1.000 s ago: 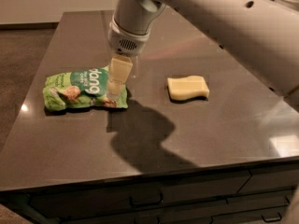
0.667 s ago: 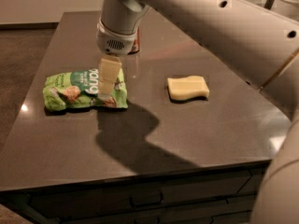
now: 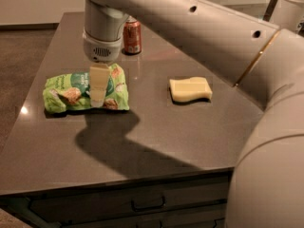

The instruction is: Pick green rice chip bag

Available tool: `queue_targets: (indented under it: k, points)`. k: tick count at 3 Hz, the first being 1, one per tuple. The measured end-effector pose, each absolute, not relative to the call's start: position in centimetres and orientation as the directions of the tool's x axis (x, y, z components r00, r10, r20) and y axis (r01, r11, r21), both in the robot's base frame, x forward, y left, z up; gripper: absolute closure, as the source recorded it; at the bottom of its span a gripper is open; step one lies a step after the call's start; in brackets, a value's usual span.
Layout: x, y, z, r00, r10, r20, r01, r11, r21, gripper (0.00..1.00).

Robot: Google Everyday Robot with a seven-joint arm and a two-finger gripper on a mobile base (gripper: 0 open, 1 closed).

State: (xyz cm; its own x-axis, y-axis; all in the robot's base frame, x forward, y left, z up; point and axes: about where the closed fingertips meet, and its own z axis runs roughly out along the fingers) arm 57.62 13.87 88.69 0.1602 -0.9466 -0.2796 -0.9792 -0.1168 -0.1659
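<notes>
bag (image 3: 69, 90) lies flat on the table (image 3: 190, 132), left of centre in view, long axis running side to side; can (image 3: 132, 36) stands behind it near the far edge, apart from it; block (image 3: 191, 89) sits well off to the right, not in the way

handling, my read: light, thin crinkly film puffed with air; soft, so it will cave under a squeeze and not push back; surface looks slick, so a shallow pinch may slide off; chips inside are brittle, so keep the force low; no stiff edge to lever against

where to grab: across the short width at mid-body, closing on enough film to bunch it; second choice is a crimped end seam, flatter and less likely to crush the contents; avoid a corner, as the bag would swing and could peel out

gripper (image 3: 98, 99) points down at a slight tilt from the wrist, over the middle of the bag, a little right of its centre; its lower end overlaps the bag's near edge in view; touching or just above, cannot tell; the arm's shadow (image 3: 114, 137) meets that near edge, so I'd guess low

jaw opening: cannot tell from this angle; nothing looks held, since the bag rests flat on the table and is not lifted
</notes>
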Motion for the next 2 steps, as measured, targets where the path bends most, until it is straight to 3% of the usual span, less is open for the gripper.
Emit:
queue_targets:
  k: [2]
  points:
    - [58.2,16.2,86.2,0.201,-0.957,-0.210,-0.975,-0.175,-0.134,0.00]
